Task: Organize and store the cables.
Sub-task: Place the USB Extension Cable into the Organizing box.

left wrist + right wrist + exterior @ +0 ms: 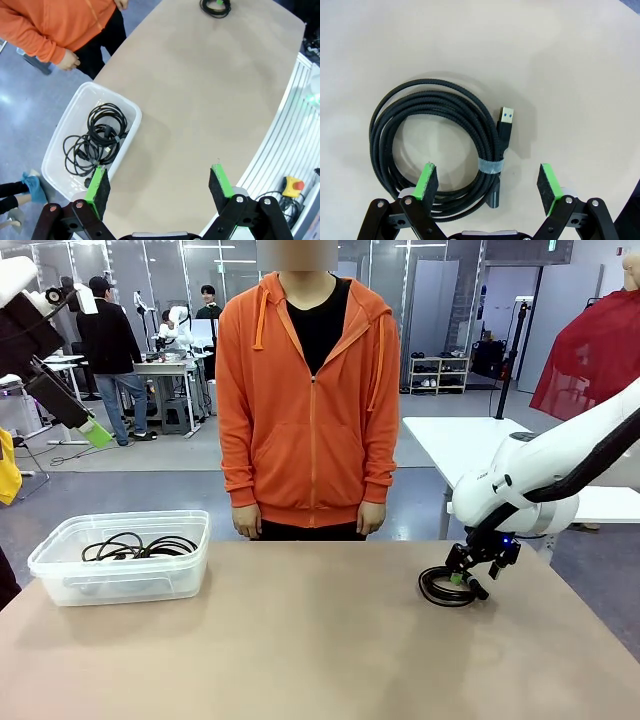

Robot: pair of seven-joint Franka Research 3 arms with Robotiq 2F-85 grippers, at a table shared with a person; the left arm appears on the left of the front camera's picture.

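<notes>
A coiled black cable point(437, 150) with a USB plug and a grey tie lies on the tan table at the right point(445, 587). My right gripper point(487, 182) hovers just above it, open, green pads either side of the tied part, not touching it; in the front view that gripper point(472, 575) is low over the coil. Several more coiled cables point(97, 137) lie in the clear plastic bin point(50, 565) at the table's left. My left gripper point(157, 186) is open and empty, held high above the table near the bin point(132, 112); it appears raised at upper left point(85, 425).
A person in an orange hoodie point(310, 400) stands at the far edge, hands hanging down. The tan table point(300, 640) is bare between the bin and the coil. White rails and an emergency stop button point(294, 186) lie beyond the near table edge.
</notes>
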